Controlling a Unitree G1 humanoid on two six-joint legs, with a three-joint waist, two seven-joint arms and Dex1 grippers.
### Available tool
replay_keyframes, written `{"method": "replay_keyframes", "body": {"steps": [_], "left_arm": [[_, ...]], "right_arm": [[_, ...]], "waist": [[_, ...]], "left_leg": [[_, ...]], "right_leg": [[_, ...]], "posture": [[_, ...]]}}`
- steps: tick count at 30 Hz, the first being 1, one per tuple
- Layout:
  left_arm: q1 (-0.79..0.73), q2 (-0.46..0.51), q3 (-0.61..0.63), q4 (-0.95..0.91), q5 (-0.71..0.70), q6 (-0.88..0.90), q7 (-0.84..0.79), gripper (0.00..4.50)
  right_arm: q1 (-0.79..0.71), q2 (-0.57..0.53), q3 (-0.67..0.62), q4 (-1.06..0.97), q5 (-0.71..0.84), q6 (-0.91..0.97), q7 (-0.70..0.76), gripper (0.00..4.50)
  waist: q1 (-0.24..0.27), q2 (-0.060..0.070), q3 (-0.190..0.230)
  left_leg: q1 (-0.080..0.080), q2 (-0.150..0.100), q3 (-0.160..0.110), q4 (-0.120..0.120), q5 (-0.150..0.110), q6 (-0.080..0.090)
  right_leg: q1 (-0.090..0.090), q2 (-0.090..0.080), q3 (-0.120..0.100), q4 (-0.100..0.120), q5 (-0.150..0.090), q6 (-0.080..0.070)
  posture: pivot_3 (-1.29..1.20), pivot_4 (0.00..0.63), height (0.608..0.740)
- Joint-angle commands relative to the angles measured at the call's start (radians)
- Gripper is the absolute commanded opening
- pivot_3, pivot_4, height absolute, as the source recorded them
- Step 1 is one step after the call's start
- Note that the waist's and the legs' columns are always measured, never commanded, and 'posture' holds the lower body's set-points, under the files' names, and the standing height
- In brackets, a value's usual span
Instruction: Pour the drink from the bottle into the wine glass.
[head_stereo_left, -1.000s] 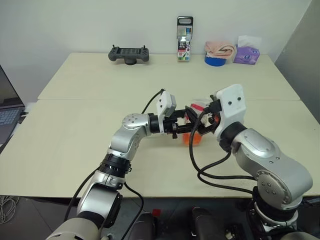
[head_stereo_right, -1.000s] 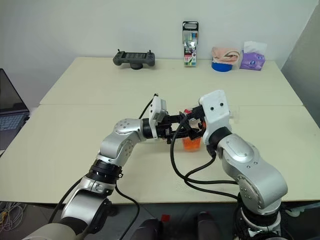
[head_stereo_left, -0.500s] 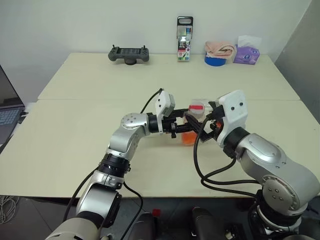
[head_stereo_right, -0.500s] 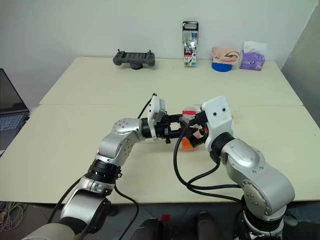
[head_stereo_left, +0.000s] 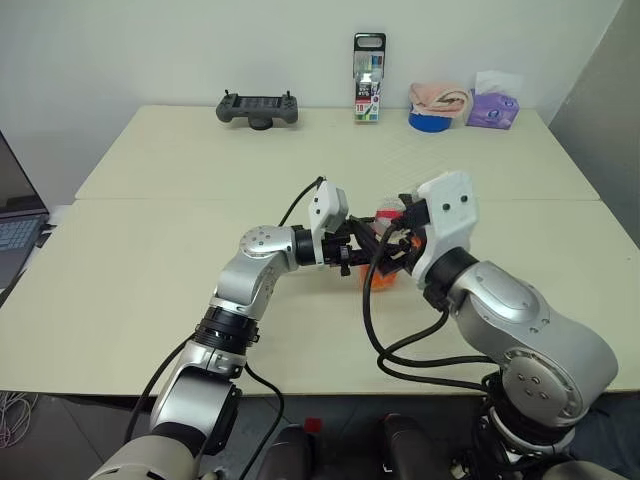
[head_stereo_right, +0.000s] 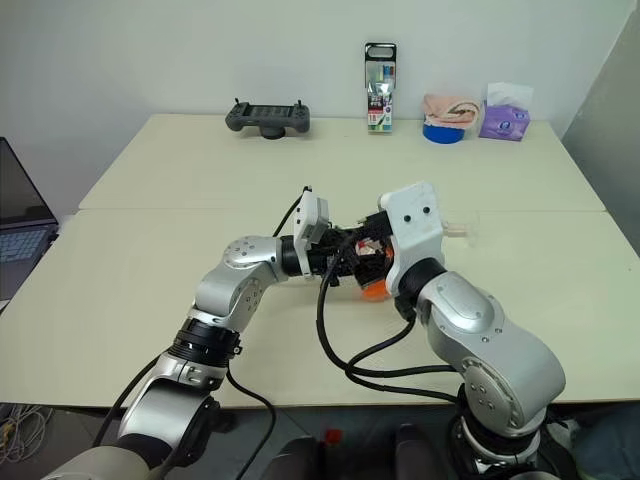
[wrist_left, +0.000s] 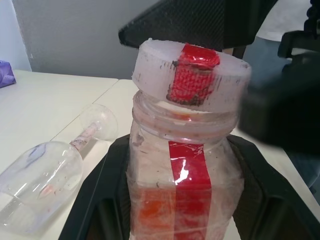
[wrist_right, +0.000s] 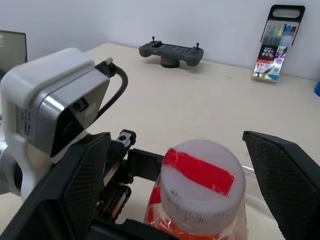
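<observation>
Over the counter (head_stereo_left: 150, 250) from the head view, the left hand (head_stereo_left: 362, 255) clamps the bottle (head_stereo_left: 385, 270) mid-counter. Left wrist view: wine glass (wrist_left: 45, 167) lying on its side beside the bottle. Right wrist view: right hand (wrist_right: 197, 165) spread wide, its fingers (wrist_right: 75, 185) flanking the cap (wrist_right: 200, 187).

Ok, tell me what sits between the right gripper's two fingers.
The bottle's white cap with its red tape stripe sits between the right gripper's spread fingers, with a gap on each side, in the right wrist view.
</observation>
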Motion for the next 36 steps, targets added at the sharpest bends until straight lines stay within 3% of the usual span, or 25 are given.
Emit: {"method": "replay_keyframes", "body": {"steps": [1, 15, 36], "left_arm": [[-0.010, -0.003, 0.013, -0.045, -0.004, -0.014, 0.003, 2.12], [0.003, 0.003, 0.010, -0.062, 0.003, -0.012, 0.014, 2.12], [0.007, 0.005, 0.014, -0.051, 0.022, -0.024, 0.014, 2.12]], "right_arm": [[-0.031, 0.006, 0.018, 0.018, -0.038, -0.053, -0.022, 4.50], [-0.036, 0.003, 0.020, 0.087, -0.117, -0.078, -0.039, 4.50], [0.026, -0.009, -0.021, -0.029, -0.104, 0.035, 0.005, 4.50]], "waist": [[0.000, 0.000, 0.000], [0.000, 0.000, 0.000], [0.000, 0.000, 0.000]], "left_leg": [[0.000, 0.000, 0.000, 0.000, 0.000, 0.000], [0.000, 0.000, 0.000, 0.000, 0.000, 0.000], [0.000, 0.000, 0.000, 0.000, 0.000, 0.000]], "right_leg": [[0.000, 0.000, 0.000, 0.000, 0.000, 0.000], [0.000, 0.000, 0.000, 0.000, 0.001, -0.001], [0.000, 0.000, 0.000, 0.000, 0.000, 0.000]], "posture": [[0.00, 0.150, 0.740], [0.00, 0.150, 0.740], [0.00, 0.150, 0.740]]}}
